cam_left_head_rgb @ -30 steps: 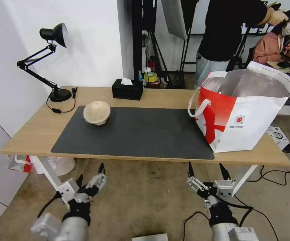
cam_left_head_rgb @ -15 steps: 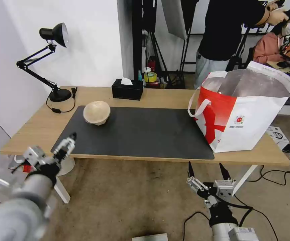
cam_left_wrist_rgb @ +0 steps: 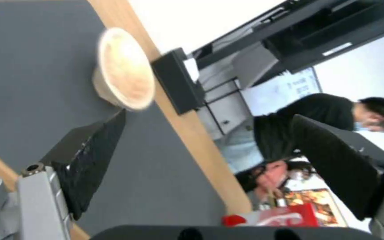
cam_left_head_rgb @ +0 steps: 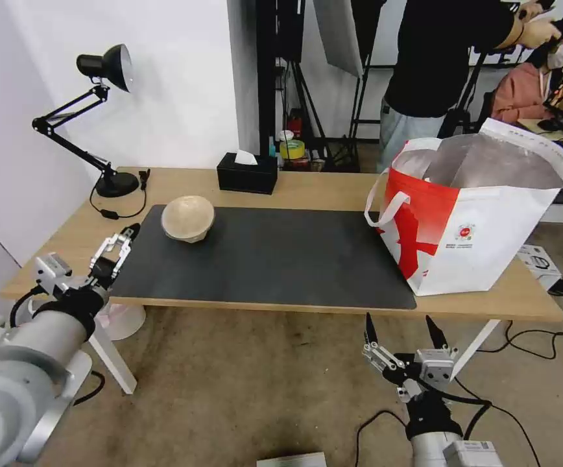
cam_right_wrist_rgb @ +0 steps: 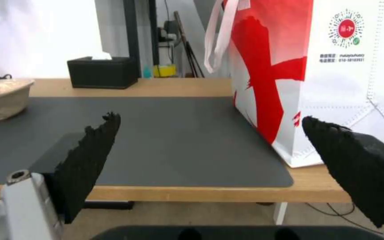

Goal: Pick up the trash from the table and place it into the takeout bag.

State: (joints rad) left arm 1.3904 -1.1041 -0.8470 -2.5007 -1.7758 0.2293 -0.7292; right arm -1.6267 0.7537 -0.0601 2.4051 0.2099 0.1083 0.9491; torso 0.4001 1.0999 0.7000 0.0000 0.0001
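Note:
A beige paper bowl (cam_left_head_rgb: 188, 218) sits on the back left of the dark grey mat (cam_left_head_rgb: 275, 259) on the light-wood table (cam_left_head_rgb: 320, 185). It is the trash in view. The white and red takeout bag (cam_left_head_rgb: 469, 214) stands open at the table's right end, its foil lining showing. My left gripper (cam_left_head_rgb: 120, 241) hovers open and holding nothing over the mat's front left corner, short of the bowl (cam_left_wrist_rgb: 125, 70). My right gripper (cam_left_head_rgb: 401, 331) is held open in front of the table's front edge, facing the bag (cam_right_wrist_rgb: 316, 66) and mat (cam_right_wrist_rgb: 170, 133).
A black tissue box (cam_left_head_rgb: 247, 173) stands at the table's back edge, and a black desk lamp (cam_left_head_rgb: 114, 183) at the back left corner. People and stands are behind the table. Cables and a small box (cam_left_head_rgb: 538, 261) lie on the floor at right.
My left arm has swung from low in front of the table out to the left and up, bringing its gripper over the mat's front left corner. The right arm, bowl and bag have not moved.

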